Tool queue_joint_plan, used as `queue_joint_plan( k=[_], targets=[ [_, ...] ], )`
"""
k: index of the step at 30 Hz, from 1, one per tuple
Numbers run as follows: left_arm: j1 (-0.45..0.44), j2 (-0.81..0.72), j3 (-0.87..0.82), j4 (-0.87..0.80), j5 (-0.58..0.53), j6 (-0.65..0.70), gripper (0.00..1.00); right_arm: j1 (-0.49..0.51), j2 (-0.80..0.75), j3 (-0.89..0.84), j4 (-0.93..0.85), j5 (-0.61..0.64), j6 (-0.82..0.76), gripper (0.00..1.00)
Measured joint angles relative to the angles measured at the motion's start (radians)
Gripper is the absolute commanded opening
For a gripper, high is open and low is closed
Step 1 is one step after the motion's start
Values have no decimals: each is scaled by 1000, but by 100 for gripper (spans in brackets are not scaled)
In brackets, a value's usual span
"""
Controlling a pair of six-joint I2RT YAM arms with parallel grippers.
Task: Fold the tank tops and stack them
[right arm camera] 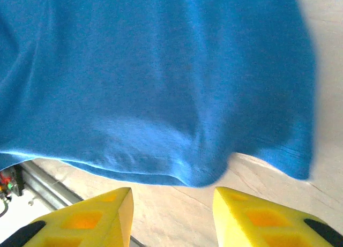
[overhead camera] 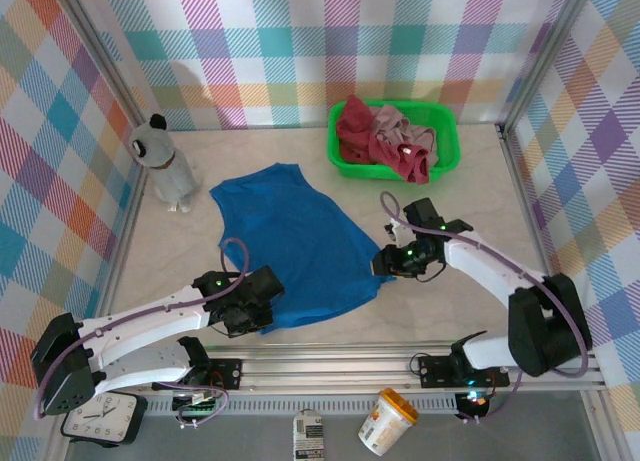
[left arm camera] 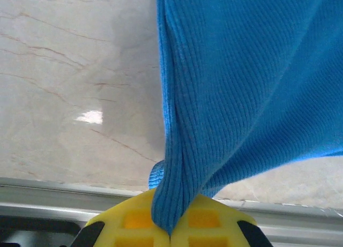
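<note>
Marble table (overhead camera: 470, 201), plaid walls (overhead camera: 300, 41) – blue tank top (overhead camera: 290, 241) lies mostly flat.
I see L gripper (left arm camera: 170, 228) pinching its hem corner – R gripper (right arm camera: 171, 215) spread.

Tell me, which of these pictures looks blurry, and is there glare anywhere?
Right wrist view: the blue tank top looks soft and smeared. Left wrist view: its knit ribs are crisp, with a white glare patch on the marble table. Top view: sharp and evenly lit.
</note>
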Motion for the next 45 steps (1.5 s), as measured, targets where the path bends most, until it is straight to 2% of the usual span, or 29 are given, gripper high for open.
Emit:
queue_joint_plan(
  k=[8, 12, 17, 19, 22, 24, 27, 30, 33, 35, 37, 39, 45],
  targets=[
    [0, 0, 5, -76, -72, -22, 0, -18, 52, -42, -2, 164, 45, 46],
    [0, 8, 5, -76, -76, -25, 0, -12, 142, -23, 41, 159, 41, 46],
    [0, 15, 8, -76, -87, -25, 0, 37, 184, -6, 71, 131, 33, 45],
    [0, 16, 12, -76, -89, -25, 0, 53, 185, -6, 73, 124, 32, 39],
    [0, 33, 23, -77, -92, -24, 0, 66, 203, -6, 74, 122, 34, 17],
    [0, 49, 45, -89, -105, -16, 0, 67, 209, -10, 67, 130, 37, 6],
    [0, 51, 110, -119, -132, 0, 0, 67, 149, -10, 24, 164, 37, 1],
    [0, 34, 219, -152, -175, 27, 0, 48, -12, 6, -56, 198, 24, 0],
    [0, 5, 347, -189, -229, 69, 0, 23, -155, 104, -137, 216, -6, 0],
    [4, -3, 447, -221, -278, 112, 0, 12, -188, 205, -153, 220, -32, 0],
    [39, 2, 556, -251, -323, 179, 0, 9, -163, 321, -149, 217, -63, 0],
    [138, 28, 683, -254, -365, 285, 0, 8, -75, 473, -124, 206, -96, 0],
    [620, 217, 1014, -182, -379, 632, 0, 8, 384, 1052, 35, 163, -151, 0]
  ],
)
